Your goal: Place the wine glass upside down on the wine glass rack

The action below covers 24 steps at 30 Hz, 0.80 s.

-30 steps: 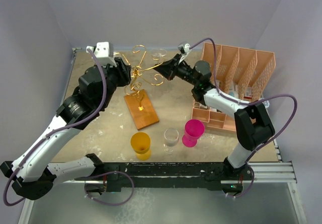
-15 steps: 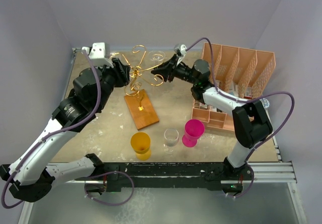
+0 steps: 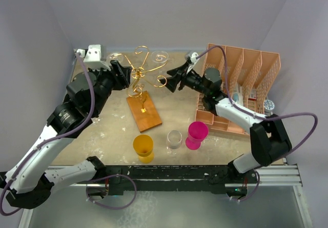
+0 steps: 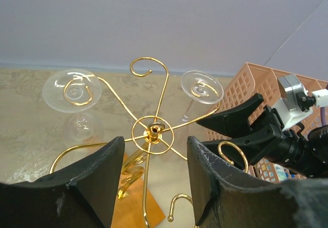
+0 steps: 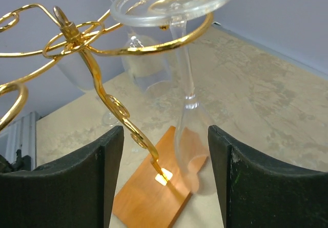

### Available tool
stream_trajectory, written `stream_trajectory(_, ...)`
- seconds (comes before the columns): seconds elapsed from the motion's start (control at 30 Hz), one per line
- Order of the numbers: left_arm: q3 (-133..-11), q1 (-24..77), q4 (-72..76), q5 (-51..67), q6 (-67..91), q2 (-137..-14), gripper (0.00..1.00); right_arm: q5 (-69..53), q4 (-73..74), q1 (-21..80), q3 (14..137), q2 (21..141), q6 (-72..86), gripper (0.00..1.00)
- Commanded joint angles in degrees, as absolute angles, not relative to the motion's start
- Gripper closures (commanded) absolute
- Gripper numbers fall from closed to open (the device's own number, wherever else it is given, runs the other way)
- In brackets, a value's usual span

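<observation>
1. The wine glass [image 4: 201, 87] is hanging upside down from a curled arm of the wine glass rack [image 4: 154, 131], with its foot resting in the gold spiral and its bowl pointing down.
2. The rack is standing on its wooden base [image 3: 144, 110] at the back middle of the table.
3. The right gripper [image 3: 168, 81] is facing the glass with its fingers spread wide, clear of the stem.
4. The left gripper [image 4: 154, 148] is hovering by the rack's central post, also parted and empty.
5. A second glass [image 4: 72, 89] is hanging on another arm.
6. A yellow cup [image 3: 143, 146], a clear tumbler [image 3: 174, 139] and a pink cup [image 3: 196, 134] are standing near the front.
</observation>
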<state>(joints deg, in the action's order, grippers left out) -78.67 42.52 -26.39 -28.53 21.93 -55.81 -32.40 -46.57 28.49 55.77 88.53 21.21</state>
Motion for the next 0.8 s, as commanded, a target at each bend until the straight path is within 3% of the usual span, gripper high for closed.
stream_trajectory(0.0, -79.99, 42.71, -25.67, -27.27, 20.41, -53.85, 0.5, -24.53, -40.94, 28.56, 52.55, 81.74, 17.26, 0.31)
stream_trajectory(0.13, -77.82, 42.71, -25.23, -26.73, 18.05, -51.57, 0.48, -13.96, -31.46, 28.56, 48.31, 74.1, 16.51, 0.3)
stream_trajectory(0.37, -72.0, 42.71, -21.74, -24.14, 15.7, -46.45, 0.45, 1.75, -0.24, 28.56, 49.99, 58.69, 22.72, 0.28)
stream_trajectory(0.67, -67.98, 42.7, -17.87, -18.05, 15.83, -43.94, 0.44, 3.41, 34.74, 28.52, 57.8, 51.94, 26.13, 0.28)
stream_trajectory(0.77, -67.71, 42.71, -17.11, -17.05, 16.46, -43.94, 0.44, 2.67, 39.91, 28.56, 58.19, 50.44, 26.15, 0.29)
